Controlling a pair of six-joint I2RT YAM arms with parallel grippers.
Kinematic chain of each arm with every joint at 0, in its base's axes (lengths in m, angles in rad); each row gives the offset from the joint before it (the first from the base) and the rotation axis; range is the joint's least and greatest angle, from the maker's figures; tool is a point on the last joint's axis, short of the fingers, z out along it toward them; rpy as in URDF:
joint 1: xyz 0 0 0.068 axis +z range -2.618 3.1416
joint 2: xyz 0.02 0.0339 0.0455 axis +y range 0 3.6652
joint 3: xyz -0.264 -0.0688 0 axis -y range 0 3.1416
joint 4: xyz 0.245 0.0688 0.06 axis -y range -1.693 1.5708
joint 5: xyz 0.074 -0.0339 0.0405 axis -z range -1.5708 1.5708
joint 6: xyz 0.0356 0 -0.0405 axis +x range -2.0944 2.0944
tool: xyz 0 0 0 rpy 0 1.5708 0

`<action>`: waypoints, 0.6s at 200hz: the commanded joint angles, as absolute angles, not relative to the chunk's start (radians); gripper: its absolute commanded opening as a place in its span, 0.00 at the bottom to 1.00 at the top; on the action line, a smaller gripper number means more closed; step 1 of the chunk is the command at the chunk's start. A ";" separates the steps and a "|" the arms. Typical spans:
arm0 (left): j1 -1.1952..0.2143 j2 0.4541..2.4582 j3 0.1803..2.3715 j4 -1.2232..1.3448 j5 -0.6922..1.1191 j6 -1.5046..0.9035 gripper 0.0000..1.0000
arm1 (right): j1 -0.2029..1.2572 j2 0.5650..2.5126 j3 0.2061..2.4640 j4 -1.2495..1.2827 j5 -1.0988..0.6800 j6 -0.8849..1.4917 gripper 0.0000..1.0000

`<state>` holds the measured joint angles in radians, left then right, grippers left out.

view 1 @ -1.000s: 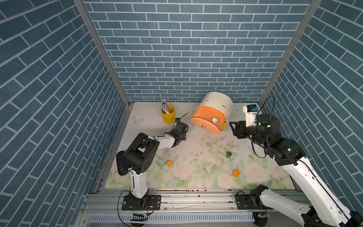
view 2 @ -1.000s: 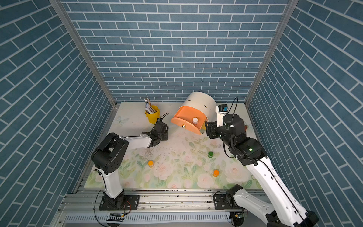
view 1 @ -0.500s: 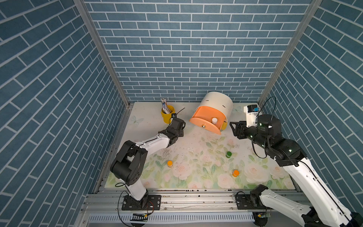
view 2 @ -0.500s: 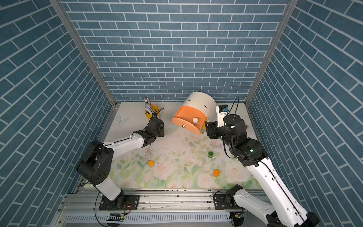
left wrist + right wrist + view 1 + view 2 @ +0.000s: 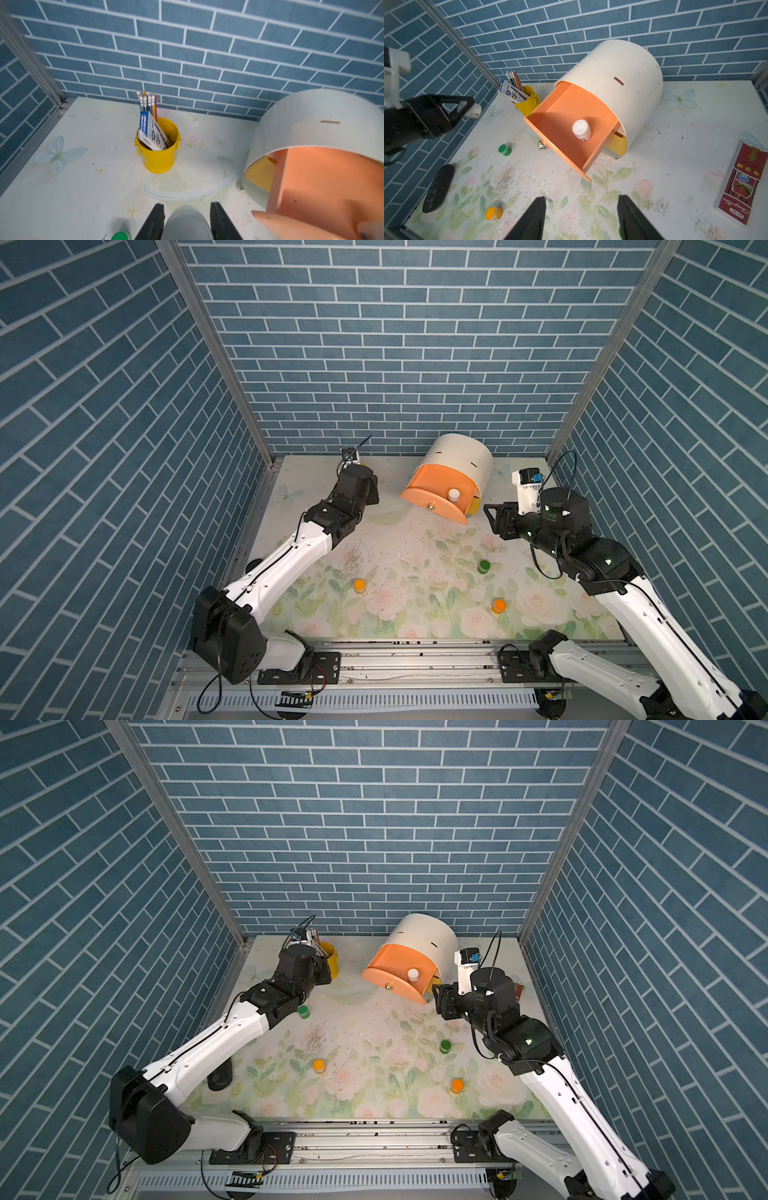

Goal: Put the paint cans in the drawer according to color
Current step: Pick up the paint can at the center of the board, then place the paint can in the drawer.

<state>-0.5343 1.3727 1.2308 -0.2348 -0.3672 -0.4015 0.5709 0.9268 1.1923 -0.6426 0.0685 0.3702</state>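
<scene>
In the left wrist view, the white jar point(image 5: 187, 226) in the left gripper point(image 5: 187, 205) is blurred and cut by the picture's edge, like a green jar point(image 5: 121, 236). In a top view the left arm point(image 5: 232, 1036) covers part of the yellow cup point(image 5: 331, 961). There the right arm point(image 5: 519, 1040) hides all but a sliver of the red box point(image 5: 517, 992) at the bench's point(image 5: 374, 1011) right edge. Only a strip of the yellow drawer point(image 5: 618, 143) shows under the peach drawer point(image 5: 560, 116).

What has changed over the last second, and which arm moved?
The left arm unfolded and stretched out, lifting the left gripper almost straight up, high above the bench. It is shut on a white can. No grab or release is visible. Unchanged: the right gripper is open near the peach drawer, which is open with a second white can inside. The green can and the orange cans have not moved.
</scene>
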 commanded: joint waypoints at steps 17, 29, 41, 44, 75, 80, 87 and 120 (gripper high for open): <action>-0.535 1.358 1.323 -0.321 -0.330 -0.375 0.25 | 0.568 0.895 1.191 -0.623 0.070 0.393 0.60; -0.542 1.363 1.356 -0.332 -0.323 -0.375 0.25 | 0.569 0.891 1.188 -0.625 0.075 0.393 0.60; -0.553 1.374 1.393 -0.340 -0.316 -0.371 0.25 | 0.568 0.888 1.186 -0.629 0.079 0.392 0.60; -0.556 1.377 1.402 -0.344 -0.316 -0.371 0.25 | 0.568 0.888 1.186 -0.629 0.079 0.392 0.60; -0.598 1.432 1.502 -0.360 -0.311 -0.355 0.26 | 0.568 0.888 1.180 -0.628 0.086 0.391 0.60; -0.607 1.442 1.519 -0.360 -0.310 -0.352 0.26 | 0.568 0.888 1.179 -0.627 0.087 0.389 0.60; -0.618 1.458 1.543 -0.361 -0.312 -0.347 0.26 | 0.568 0.887 1.178 -0.626 0.088 0.390 0.60; -0.678 1.551 1.653 -0.372 -0.313 -0.328 0.25 | 0.568 0.888 1.169 -0.625 0.093 0.389 0.60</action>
<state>-0.6411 1.4937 1.5867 -0.3454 -0.3161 -0.3576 0.5709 0.8982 1.1847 -0.6426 0.0757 0.3702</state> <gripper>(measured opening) 0.387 0.599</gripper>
